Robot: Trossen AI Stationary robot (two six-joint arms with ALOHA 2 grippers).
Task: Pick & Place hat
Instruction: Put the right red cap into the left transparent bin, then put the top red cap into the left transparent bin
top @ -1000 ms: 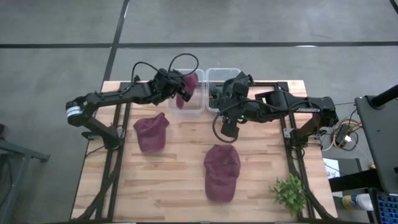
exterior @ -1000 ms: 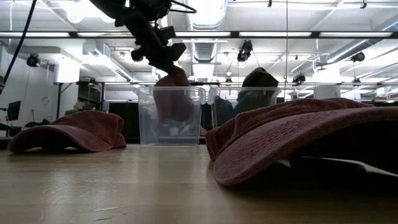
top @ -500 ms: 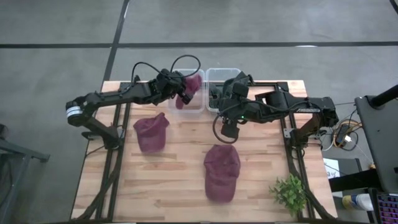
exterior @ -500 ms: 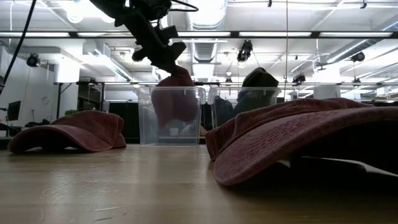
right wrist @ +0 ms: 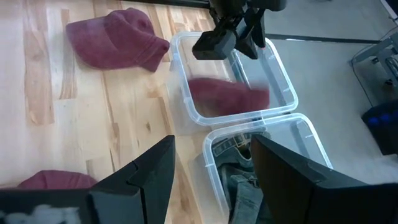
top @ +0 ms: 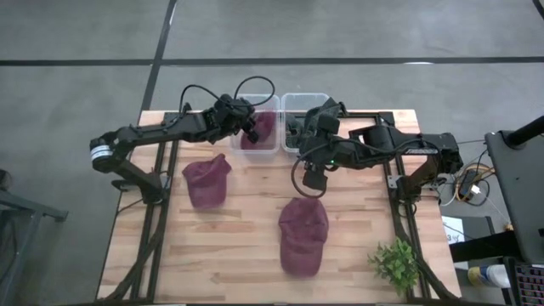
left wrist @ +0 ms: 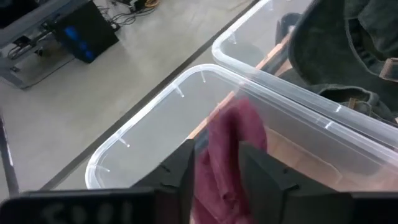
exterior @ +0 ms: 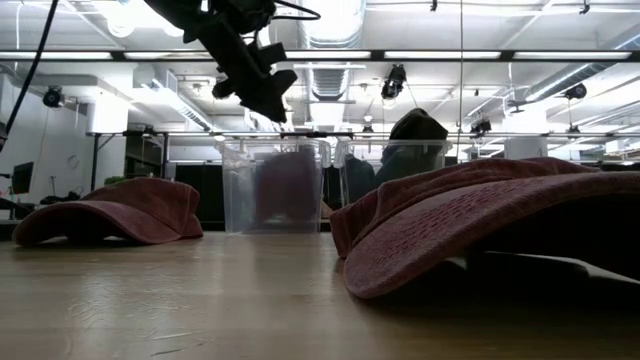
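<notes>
Maroon hat (right wrist: pixel 227 96) lies inside the left clear bin (right wrist: pixel 283 81) — free of any grip. Left gripper (exterior: pixel 262 92) hangs above that bin, fingers apart and empty. Right gripper (top: pixel 312 178) sits over the table beside the bins — fingers apart, holding nothing.

Both arms are matte black with chunky jointed segments. The left arm (top: pixel 161 129) has a white label band near its base and looping black cables; the right arm (top: pixel 382 144) trails black cable too.
</notes>
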